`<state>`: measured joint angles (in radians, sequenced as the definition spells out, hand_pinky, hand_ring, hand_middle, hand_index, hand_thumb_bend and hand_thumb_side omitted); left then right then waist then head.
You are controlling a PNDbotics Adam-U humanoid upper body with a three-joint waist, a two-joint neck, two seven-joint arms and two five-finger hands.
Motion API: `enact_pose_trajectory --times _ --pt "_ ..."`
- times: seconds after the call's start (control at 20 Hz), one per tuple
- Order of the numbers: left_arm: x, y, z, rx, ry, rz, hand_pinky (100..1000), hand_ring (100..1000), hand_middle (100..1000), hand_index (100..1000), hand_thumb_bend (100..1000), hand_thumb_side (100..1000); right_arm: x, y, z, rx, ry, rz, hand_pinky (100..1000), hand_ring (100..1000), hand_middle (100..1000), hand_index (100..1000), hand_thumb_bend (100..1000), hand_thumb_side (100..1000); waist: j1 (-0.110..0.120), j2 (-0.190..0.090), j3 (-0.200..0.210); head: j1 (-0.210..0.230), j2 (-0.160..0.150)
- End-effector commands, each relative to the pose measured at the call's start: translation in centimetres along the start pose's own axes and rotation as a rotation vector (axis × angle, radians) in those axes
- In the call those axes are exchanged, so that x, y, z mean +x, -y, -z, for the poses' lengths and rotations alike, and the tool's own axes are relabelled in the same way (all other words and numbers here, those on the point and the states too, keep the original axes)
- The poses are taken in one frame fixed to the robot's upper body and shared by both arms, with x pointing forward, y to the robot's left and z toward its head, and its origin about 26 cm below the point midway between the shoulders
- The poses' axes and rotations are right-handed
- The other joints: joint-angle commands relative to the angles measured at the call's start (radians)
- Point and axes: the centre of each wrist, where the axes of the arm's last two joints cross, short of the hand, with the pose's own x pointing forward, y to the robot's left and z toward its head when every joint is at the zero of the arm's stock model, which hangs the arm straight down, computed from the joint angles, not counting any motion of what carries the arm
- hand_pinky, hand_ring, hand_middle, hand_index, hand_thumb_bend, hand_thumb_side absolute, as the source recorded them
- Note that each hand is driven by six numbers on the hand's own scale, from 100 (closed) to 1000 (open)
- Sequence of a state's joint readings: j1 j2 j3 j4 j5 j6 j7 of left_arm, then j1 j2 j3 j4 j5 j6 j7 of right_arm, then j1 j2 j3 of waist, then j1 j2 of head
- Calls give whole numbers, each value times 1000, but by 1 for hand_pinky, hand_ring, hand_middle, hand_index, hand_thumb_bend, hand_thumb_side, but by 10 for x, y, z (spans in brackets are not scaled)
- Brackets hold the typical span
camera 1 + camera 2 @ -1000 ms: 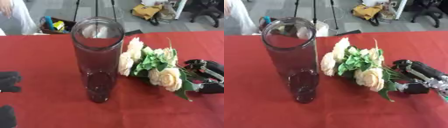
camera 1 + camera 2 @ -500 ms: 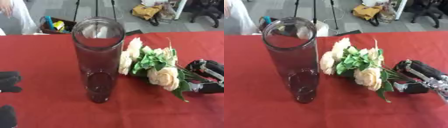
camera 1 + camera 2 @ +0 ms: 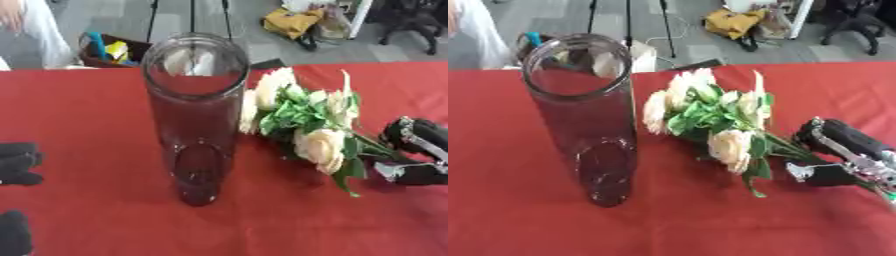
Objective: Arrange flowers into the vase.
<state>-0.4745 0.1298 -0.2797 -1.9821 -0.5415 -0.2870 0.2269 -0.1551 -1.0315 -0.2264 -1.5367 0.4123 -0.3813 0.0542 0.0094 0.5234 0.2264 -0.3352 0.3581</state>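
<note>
The robot's black-and-silver right hand (image 3: 837, 155) closes its fingers and thumb around the green stems of a bunch of cream-coloured roses with green leaves (image 3: 710, 117), which lies on the red cloth-covered table (image 3: 87, 115). The blooms fan out to the left of that hand and slightly beyond it. Further left of the bouquet, apart from it, a tall clear glass cylinder vase (image 3: 196, 115) stands upright with nothing inside.

Compared with a second ago, the right hand has closed further on the stems, and the bunch has barely shifted. The vase has not moved.

The left hand (image 3: 17, 162), black, hovers at the lower left edge of the left eye view, well apart from the vase, and whether its fingers are straight or curled cannot be told.
</note>
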Motion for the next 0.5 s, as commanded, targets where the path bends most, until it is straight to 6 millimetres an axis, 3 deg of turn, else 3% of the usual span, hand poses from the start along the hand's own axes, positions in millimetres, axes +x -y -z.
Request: enact_pose_trajectory --times 0.05,0.5 --pt "6 0 4 0 26 -7 588 707 721 773 100 733 -1 10 2 -32 -1 -25 355 502 100 338 100 504 -4 -21 -2 -1 -15" --pt "6 0 4 -6 23 -4 586 695 721 774 100 735 0 7 1 -72 5 -22 295 456 100 201 100 490 -5 -20 -2 -1 -17"
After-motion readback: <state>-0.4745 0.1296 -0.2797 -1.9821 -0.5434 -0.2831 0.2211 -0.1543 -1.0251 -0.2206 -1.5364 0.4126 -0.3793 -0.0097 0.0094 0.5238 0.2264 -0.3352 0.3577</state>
